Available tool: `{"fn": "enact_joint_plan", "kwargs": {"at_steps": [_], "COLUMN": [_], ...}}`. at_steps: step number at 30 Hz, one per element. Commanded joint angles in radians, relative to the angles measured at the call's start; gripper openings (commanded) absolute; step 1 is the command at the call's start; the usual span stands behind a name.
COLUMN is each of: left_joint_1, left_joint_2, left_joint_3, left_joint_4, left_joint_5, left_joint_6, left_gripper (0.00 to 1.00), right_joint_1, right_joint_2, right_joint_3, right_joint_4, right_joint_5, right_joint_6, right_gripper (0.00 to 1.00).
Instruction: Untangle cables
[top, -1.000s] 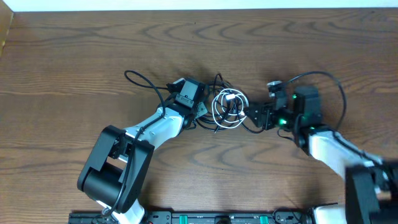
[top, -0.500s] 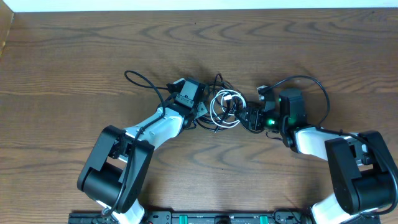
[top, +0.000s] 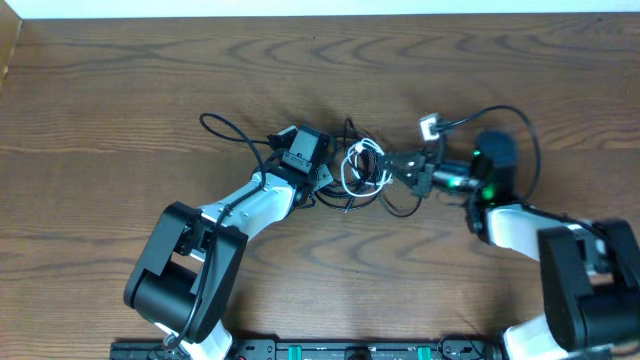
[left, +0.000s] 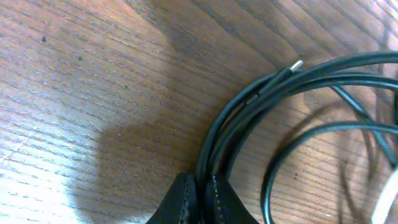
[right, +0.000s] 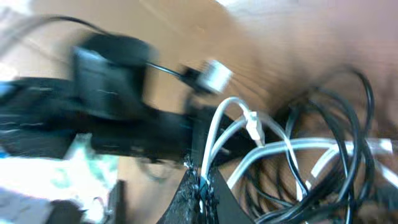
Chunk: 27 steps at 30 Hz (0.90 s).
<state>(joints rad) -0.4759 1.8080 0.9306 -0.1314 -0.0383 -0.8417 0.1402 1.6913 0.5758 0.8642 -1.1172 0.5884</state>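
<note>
Cables (top: 365, 170) are bunched up mid-table (top: 150, 80), right between my two arms. My left gripper (left: 199, 194) has its jaws squeezed together on the black cables (left: 245, 109), low against the wood. My right gripper (right: 201, 190) is pinching a strand of the white cable (right: 273, 148) (that view's pretty blurry).

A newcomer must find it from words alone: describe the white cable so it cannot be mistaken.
On the wooden table, find the tangle in the middle, between the left pincer and the right pincer. The white cable is looped there, one strand pinched by the right pincer. It is the only white cord; all the others in the tangle are black cables.
</note>
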Motion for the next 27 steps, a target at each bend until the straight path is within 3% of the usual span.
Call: {"fn": "enact_joint_plan", "kwargs": {"at_steps": [1,7,13,19,21,27], "left_joint_1": [0.003,0.003,0.003,0.003,0.003,0.003], "left_joint_2": [0.002,0.002,0.002,0.002,0.002,0.002], "left_joint_3": [-0.018,-0.018,-0.018,-0.018,-0.018,-0.018], "left_joint_4": [-0.024,-0.024,-0.021,-0.021,-0.021,-0.022], "left_joint_5": [-0.027,-0.027,-0.027,-0.027,-0.027,-0.026], "left_joint_6": [-0.01,-0.01,-0.01,-0.01,-0.01,-0.01], "left_gripper": [0.08,0.08,0.08,0.08,0.08,0.08], "right_joint_1": [-0.082,-0.229,-0.36,-0.409,-0.417,-0.423], "right_joint_2": [-0.136,-0.337,-0.408,-0.408,-0.408,-0.409], "right_joint_3": [0.005,0.005,0.005,0.005,0.005,0.005], "right_joint_4": [0.046,0.06,0.05,-0.152,-0.268,-0.749], "right_joint_5": [-0.184,-0.183,-0.172,-0.069,0.026,0.702], "right_joint_6": [0.093,0.09,0.088,-0.011,-0.084,-0.179], "right_gripper": [0.01,0.02,0.02,0.02,0.02,0.02]}}
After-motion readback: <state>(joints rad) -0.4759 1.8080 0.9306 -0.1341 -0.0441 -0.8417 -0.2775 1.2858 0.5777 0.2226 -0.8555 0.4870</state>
